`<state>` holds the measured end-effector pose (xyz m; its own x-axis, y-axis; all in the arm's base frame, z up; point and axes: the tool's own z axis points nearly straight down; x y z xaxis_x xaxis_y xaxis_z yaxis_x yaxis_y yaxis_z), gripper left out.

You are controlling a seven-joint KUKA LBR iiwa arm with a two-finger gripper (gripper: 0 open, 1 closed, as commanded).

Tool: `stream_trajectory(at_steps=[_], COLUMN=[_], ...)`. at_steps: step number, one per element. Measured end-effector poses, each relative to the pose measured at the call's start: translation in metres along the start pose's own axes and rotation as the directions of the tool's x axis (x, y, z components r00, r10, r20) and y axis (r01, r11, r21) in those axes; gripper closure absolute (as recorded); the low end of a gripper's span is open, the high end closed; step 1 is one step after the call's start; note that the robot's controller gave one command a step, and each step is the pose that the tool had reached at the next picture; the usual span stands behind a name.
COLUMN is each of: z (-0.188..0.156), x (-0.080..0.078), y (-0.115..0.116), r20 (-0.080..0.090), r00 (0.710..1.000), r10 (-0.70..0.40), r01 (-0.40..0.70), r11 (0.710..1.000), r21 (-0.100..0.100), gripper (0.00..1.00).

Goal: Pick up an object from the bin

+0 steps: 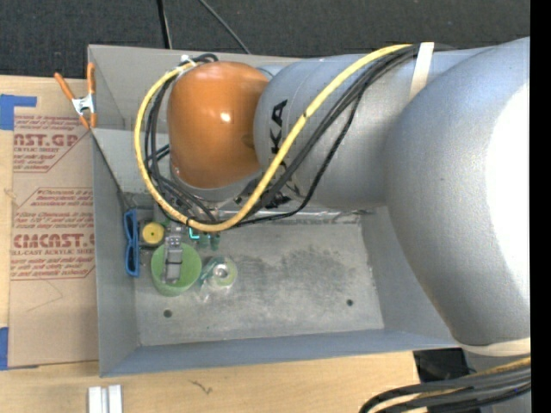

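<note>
Where my hand (175, 259) hangs over the green disc (162, 276) at the bin's (301, 269) left end, I cannot tell how far open it is; a small yellow wheel (152, 234) lies just beside.

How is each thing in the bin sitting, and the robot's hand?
green disc, lying flat, under the gripper
yellow wheel, lying flat, beside the blue strip
blue strip, lying lengthwise, leftmost of all
clear cap, lying beside the green disc
gripper, low over the green disc
</note>
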<state>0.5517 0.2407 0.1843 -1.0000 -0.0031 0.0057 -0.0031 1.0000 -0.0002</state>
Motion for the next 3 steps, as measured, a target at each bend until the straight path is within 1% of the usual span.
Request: stream_trajectory(at_steps=[1,2,3], z=[0.117,0.110,-0.033], x=[-0.017,-0.019,-0.021], y=[-0.029,-0.027,-0.040], r20=[0.008,0.014,0.017], r00=[0.999,0.999,0.998], r10=[-0.043,-0.045,-0.058], r01=[0.043,0.045,0.059], r11=[0.999,0.999,0.998], r21=[-0.001,-0.004,-0.002], gripper=[0.00,1.00,1.00])
